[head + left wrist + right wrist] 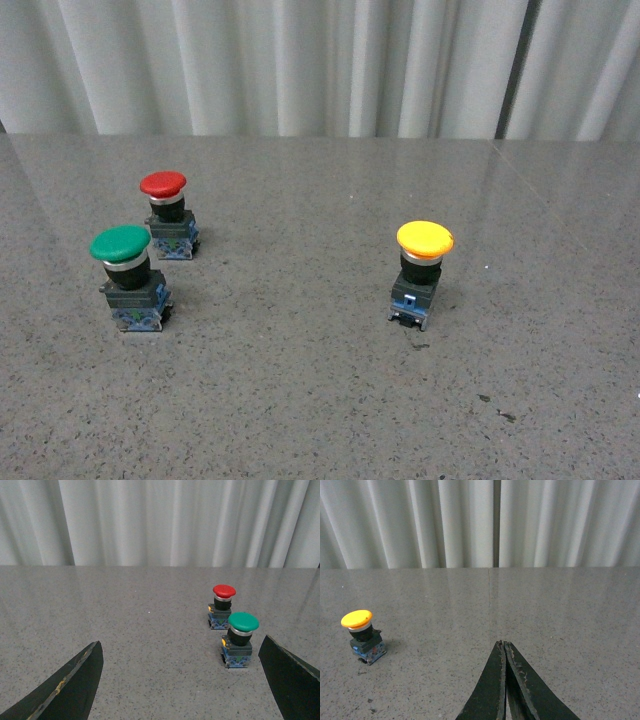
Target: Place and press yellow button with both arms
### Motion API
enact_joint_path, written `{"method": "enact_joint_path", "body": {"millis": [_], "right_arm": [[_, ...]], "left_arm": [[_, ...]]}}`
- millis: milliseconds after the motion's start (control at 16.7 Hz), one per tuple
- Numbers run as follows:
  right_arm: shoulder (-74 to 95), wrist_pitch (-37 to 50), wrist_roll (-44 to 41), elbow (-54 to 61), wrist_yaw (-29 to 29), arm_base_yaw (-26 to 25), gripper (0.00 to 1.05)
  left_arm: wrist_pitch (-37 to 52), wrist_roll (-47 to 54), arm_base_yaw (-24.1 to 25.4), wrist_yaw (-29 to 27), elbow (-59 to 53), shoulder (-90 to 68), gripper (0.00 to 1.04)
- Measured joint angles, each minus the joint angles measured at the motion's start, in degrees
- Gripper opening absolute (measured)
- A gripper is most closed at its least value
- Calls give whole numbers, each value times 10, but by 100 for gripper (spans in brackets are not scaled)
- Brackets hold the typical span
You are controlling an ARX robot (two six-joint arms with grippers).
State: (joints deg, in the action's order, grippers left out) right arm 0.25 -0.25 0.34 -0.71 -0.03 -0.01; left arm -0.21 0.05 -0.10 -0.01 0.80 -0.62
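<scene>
The yellow button [423, 240] stands upright on the grey table, right of centre in the front view, on its blue-grey base. It also shows in the right wrist view [357, 619]. Neither arm shows in the front view. My right gripper [503, 644] is shut and empty, its black fingers pressed together, well apart from the yellow button. My left gripper [181, 652] is open and empty, with its black fingers [75, 680] spread wide; the yellow button is out of that view.
A green-capped button [121, 246] and a red-capped button [163, 185] stand at the left of the table [300, 380]. In the left wrist view the green one [243, 622] is close to one finger. White curtains [300, 60] hang behind the table's far edge.
</scene>
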Motion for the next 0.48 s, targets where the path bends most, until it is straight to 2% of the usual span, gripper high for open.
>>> {"method": "enact_joint_path", "body": {"millis": [60, 119, 478], "right_arm": [[0, 0, 0, 0, 0, 0, 2], [0, 0, 0, 0, 0, 0, 9], [0, 0, 0, 0, 0, 0, 75]], "left_arm": [[0, 0, 0, 0, 0, 0, 98], [0, 0, 0, 0, 0, 0, 98], [0, 0, 0, 0, 0, 0, 98]]}}
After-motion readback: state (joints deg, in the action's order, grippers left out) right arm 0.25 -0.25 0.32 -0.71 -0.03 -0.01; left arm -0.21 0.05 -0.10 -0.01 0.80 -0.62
